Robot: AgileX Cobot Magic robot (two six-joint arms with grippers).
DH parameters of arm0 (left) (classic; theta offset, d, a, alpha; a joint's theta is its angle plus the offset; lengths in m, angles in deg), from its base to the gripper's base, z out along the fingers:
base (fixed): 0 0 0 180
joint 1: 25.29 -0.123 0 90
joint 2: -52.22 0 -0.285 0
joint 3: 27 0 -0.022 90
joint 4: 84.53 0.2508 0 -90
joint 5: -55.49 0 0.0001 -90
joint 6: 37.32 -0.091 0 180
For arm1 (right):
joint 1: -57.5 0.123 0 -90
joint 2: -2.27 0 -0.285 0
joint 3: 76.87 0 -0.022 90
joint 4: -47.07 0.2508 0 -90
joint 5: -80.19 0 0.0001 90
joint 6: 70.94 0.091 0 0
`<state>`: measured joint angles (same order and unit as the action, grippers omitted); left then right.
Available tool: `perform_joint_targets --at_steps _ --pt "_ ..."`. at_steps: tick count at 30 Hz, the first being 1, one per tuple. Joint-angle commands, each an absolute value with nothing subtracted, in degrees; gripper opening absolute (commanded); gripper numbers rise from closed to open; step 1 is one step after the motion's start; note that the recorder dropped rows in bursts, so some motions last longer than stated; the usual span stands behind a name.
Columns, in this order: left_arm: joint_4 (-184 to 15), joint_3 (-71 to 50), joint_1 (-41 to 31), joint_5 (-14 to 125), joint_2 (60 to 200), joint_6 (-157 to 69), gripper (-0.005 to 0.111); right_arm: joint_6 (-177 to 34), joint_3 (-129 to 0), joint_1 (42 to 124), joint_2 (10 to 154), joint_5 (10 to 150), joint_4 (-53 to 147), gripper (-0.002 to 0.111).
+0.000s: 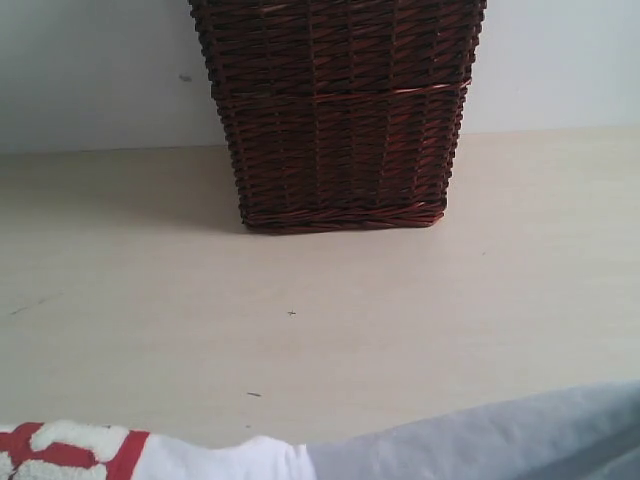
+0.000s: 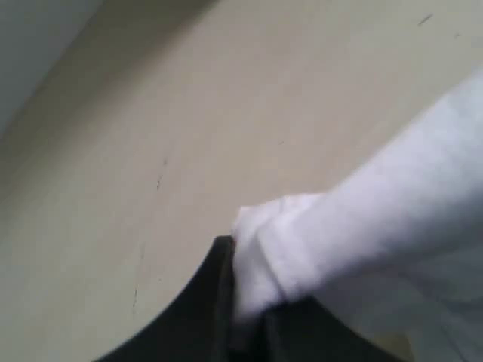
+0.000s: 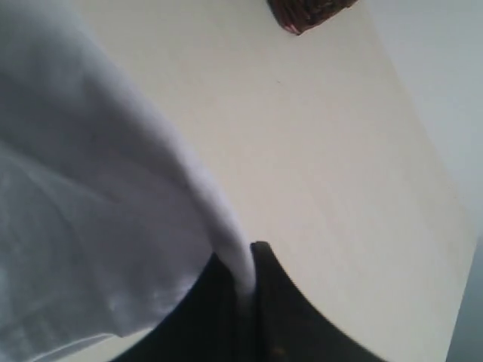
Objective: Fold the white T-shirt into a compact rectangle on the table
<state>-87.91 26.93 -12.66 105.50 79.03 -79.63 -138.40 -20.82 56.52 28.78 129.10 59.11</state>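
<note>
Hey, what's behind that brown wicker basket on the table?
A plain pale wall rises behind the wicker basket, which stands on the table. Whatever lies straight behind it is covered by its woven side.

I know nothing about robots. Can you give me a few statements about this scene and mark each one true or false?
1. The left hand and the right hand are each shut on the white T-shirt. True.
2. A dark basket stands upright on the table. True.
3. The T-shirt lies inside the basket. False: it is outside the basket, on the near side of the table, pinched by both hands.
4. The T-shirt is plain white all over. False: a red band with white letters shows on it.
</note>
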Motion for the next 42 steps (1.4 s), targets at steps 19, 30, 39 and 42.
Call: perform_joint_targets --at_steps 19,30,39,42 --pt "-85.98 31.52 -12.7 52.42 120.5 -86.09 0.0 -138.48 -20.62 56.18 65.88 84.67 58.92 0.0" --pt "-85.98 31.52 -12.7 34.88 132.0 -88.56 0.001 -138.17 -20.62 56.18 72.38 78.75 59.06 0.032" --pt "-85.98 31.52 -12.7 27.87 133.55 -87.58 0.054 -132.55 -20.62 56.18 74.76 67.17 59.06 0.053" --pt "-86.71 31.52 -12.7 27.06 132.86 -84.89 0.065 -132.07 -20.62 56.18 74.35 66.49 59.06 0.053"
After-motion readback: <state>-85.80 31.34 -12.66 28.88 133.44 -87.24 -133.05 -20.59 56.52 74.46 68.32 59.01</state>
